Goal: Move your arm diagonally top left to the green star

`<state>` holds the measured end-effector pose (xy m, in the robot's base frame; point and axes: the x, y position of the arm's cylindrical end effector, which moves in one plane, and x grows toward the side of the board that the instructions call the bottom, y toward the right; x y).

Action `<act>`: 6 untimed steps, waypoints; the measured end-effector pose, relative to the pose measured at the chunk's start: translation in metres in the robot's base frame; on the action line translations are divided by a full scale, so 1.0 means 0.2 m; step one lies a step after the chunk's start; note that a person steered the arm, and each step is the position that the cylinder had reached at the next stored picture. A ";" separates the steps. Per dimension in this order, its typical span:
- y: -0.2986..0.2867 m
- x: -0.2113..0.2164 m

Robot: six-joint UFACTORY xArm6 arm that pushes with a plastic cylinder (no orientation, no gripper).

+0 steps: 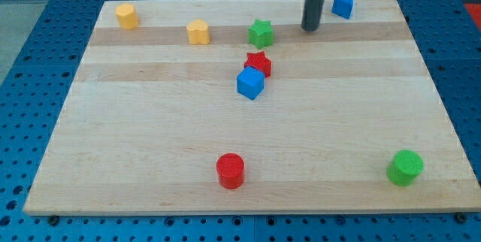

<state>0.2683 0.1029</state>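
Tip (310,28) near board's (150,159) top edge, right of green star (261,33).

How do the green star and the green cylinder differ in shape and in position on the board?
The green star has points around its edge; the green cylinder is round. The star sits near the view's top, just left of my tip; the cylinder stands near the bottom right corner, far from the tip. The star has the red star close below it; the cylinder stands alone. Both are green.
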 end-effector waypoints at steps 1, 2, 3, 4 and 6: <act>-0.03 -0.04; -0.06 -0.04; -0.27 -0.06; -0.35 -0.07; -0.60 -0.09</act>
